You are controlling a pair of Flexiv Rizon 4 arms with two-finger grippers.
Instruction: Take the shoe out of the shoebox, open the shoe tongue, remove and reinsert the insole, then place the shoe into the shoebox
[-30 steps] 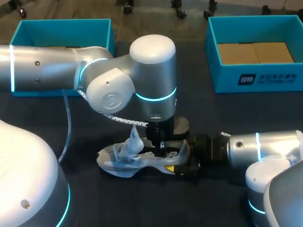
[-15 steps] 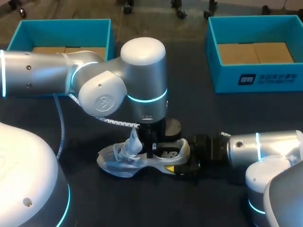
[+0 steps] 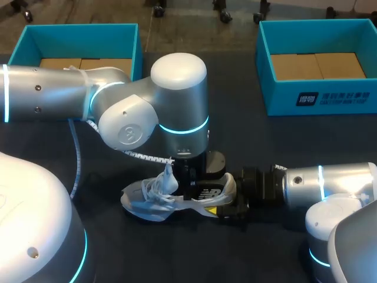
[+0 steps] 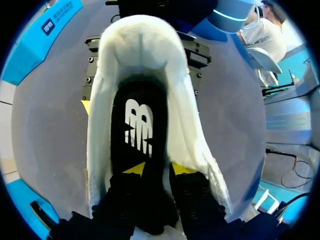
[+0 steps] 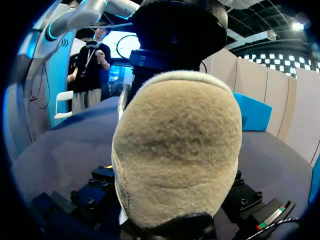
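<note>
A white sneaker lies on the dark table, toe toward my left, with its tongue pulled up. My left gripper points straight down into the shoe's opening. In the left wrist view the black insole with its white logo lies inside the shoe. The left gripper stands slightly open over the insole's front part, a strip of insole between its yellow tips. My right gripper is shut on the heel from the right. The tan heel fills the right wrist view.
Two teal shoeboxes stand at the back of the table, one at the left and one at the right, both with brown cardboard inside. My left arm's big wrist joint hangs over the shoe.
My left arm's wrist has shifted a little to the left and down over the shoe. The right arm and the shoe have stayed put.
</note>
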